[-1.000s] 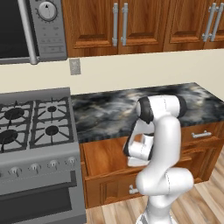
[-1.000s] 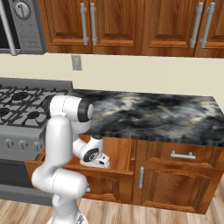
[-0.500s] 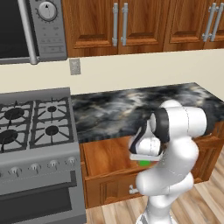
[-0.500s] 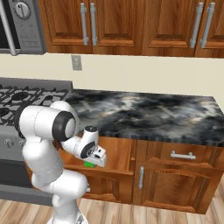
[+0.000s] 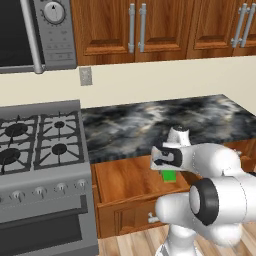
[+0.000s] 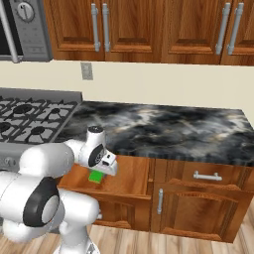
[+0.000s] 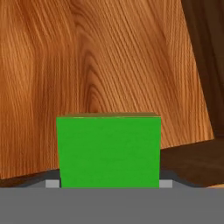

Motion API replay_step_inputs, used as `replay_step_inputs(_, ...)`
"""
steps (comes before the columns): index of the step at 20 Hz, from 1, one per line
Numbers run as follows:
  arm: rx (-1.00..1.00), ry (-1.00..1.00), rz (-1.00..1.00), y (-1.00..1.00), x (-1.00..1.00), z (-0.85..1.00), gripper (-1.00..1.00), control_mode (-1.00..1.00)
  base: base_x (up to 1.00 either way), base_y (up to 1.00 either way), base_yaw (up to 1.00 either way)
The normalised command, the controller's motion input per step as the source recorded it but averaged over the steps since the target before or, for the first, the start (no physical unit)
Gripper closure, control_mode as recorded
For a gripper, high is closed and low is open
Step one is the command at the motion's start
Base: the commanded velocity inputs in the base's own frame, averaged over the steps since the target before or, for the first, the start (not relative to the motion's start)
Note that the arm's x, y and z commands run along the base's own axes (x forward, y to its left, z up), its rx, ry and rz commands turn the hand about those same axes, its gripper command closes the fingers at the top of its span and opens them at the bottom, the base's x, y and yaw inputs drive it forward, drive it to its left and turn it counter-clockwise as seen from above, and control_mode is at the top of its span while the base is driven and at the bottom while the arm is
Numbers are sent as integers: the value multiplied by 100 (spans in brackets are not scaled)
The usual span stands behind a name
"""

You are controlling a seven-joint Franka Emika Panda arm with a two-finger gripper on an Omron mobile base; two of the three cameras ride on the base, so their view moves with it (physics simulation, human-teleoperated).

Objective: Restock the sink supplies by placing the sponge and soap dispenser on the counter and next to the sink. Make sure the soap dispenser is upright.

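The sponge [image 5: 169,175] is a bright green block held a little above the floor of an open wooden drawer [image 5: 125,182]. My gripper [image 5: 168,171] points down and is shut on it. From the right base view, the sponge [image 6: 95,176] hangs under the white hand, gripper [image 6: 97,172] over the drawer [image 6: 129,181]. In the hand view the sponge [image 7: 108,151] sits between the finger tips with drawer wood behind it. The black marbled counter [image 5: 150,125] runs just behind the drawer. The soap dispenser and the sink are out of view.
A gas stove [image 5: 40,137] stands left of the counter, with a microwave [image 5: 30,30] above it. Wooden wall cabinets [image 6: 149,25] hang over the counter [image 6: 173,126]. A shut drawer and cabinet door [image 6: 206,198] lie to the right of the open drawer.
The hand has come up a little in the drawer with the green sponge in its grip. The arm's elbow has swung lower and toward the cameras.
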Motion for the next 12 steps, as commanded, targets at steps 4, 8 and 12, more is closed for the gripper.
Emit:
replay_step_inputs(4, -1, -3, 0, 10, -11, 100, 100, -100, 0, 0, 0)
replay_step_inputs(8, -2, -1, 0, 22, -20, 100, 100, -100, 0, 0, 0)
replay_step_inputs(12, -3, -1, 0, 31, -30, 99, 100, -100, 0, 0, 0)
